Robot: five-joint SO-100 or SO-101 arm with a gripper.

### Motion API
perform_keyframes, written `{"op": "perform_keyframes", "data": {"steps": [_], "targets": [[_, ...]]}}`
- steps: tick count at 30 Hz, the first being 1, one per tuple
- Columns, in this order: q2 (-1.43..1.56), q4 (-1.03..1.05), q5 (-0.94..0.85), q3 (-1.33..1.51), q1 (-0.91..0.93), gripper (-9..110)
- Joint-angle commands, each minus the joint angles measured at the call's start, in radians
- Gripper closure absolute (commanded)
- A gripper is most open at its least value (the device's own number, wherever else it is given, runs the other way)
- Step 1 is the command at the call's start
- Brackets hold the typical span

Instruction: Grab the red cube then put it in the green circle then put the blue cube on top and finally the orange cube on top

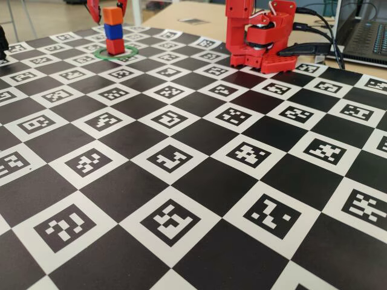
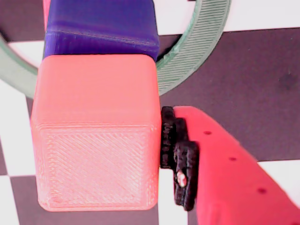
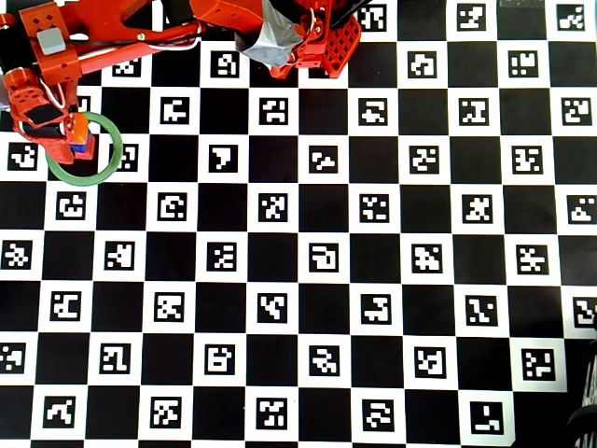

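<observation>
In the fixed view a stack stands inside the green circle (image 1: 130, 55): the red cube (image 1: 115, 46) at the bottom, the blue cube (image 1: 113, 31) on it, the orange cube (image 1: 111, 16) on top. My gripper (image 1: 109, 17) straddles the orange cube from above, open. Its right finger is against the cube and its left finger stands a little apart. The wrist view shows the orange cube (image 2: 96, 136) resting on the blue cube (image 2: 101, 28), with one finger (image 2: 225, 178) pressing its black pad to the cube's right side. No finger shows on the left. From overhead the blue and red cubes also show beside the orange cube (image 3: 82, 126) within the green circle (image 3: 84, 183).
The red arm base (image 1: 260, 36) stands at the back of the checkered marker board (image 1: 193, 181). A laptop (image 1: 366, 33) and black cables (image 1: 320, 36) lie behind it at the right. In the overhead view the arm (image 3: 140, 28) reaches along the top edge.
</observation>
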Motion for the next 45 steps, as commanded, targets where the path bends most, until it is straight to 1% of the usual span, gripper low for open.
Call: {"op": "perform_keyframes", "data": {"steps": [1, 13, 25, 33, 35, 39, 45], "targets": [[0.055, 0.009, 0.005, -0.043, 0.018, 70], [0.207, 0.057, -0.011, -0.054, 0.028, 66], [0.399, 0.115, -0.021, -0.048, 0.023, 66], [0.506, 0.115, 0.014, 0.012, -0.008, 66], [0.526, 0.109, 0.046, 0.028, -0.032, 66], [0.555, 0.083, 0.209, 0.067, -0.130, 67], [0.641, 0.002, 0.463, 0.256, -0.298, 80]]}}
